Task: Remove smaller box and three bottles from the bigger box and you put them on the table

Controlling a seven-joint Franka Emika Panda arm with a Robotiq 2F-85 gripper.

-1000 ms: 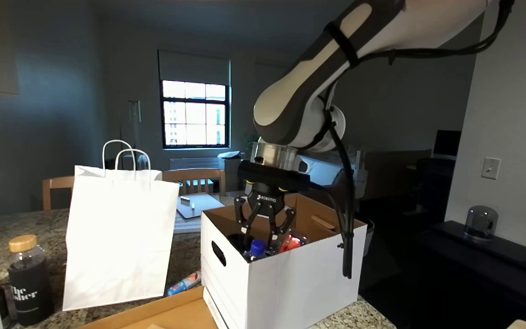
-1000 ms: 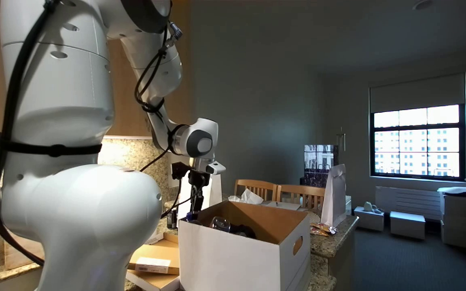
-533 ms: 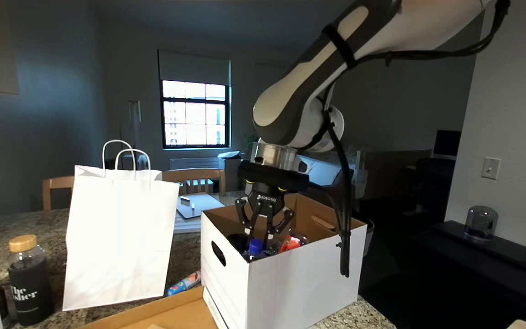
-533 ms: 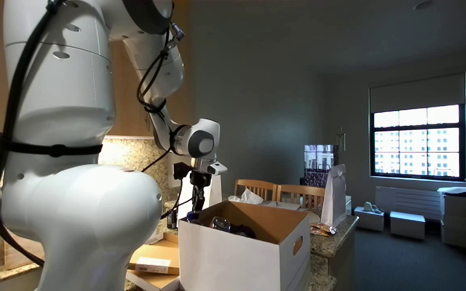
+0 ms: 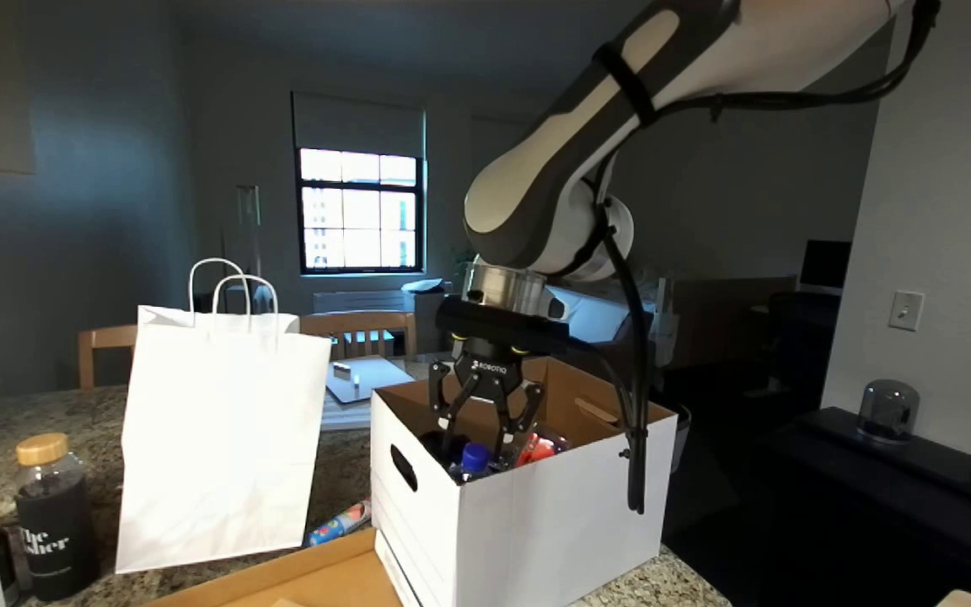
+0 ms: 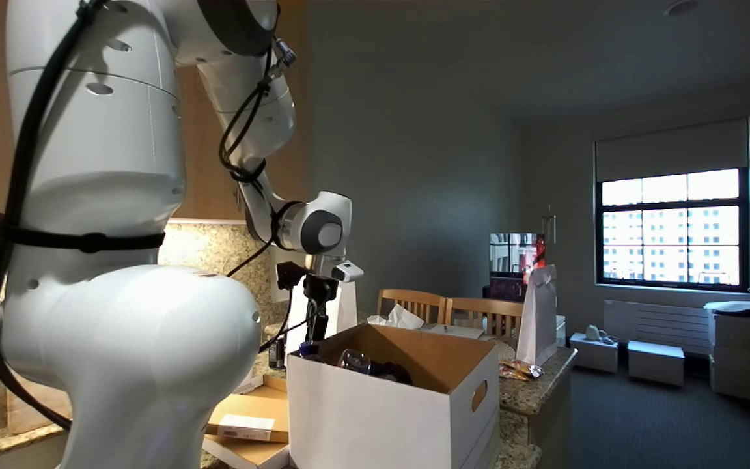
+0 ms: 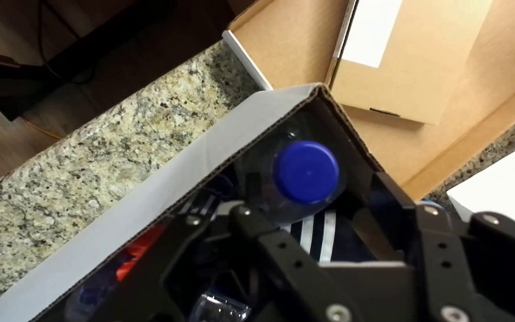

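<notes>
The bigger box [image 5: 561,531], white outside and brown inside, stands on the speckled stone counter [image 7: 101,174]. In its corner a clear bottle with a blue cap [image 7: 306,172] stands upright. A clear bottle with red on it [image 5: 540,447] lies farther along the same wall. A second clear bottle end [image 6: 354,360] shows above the rim. My gripper [image 5: 474,438] reaches down inside the box, open, its fingers apart behind the blue-capped bottle. No grip shows; the fingertips are partly hidden in the dark interior. I cannot tell whether the smaller box is inside.
Close beside the box, a brown tray [image 7: 445,165] holds a flat tan box [image 7: 409,76] with a white label. A white paper bag [image 5: 220,438] and a dark jar [image 5: 56,523] stand on the counter. The box's cardboard walls surround the fingers.
Half a second ago my fingers drew closer together; now they are spread apart again. The gripper sits in almost the same place in an exterior view. The blue-capped bottle shifted only slightly.
</notes>
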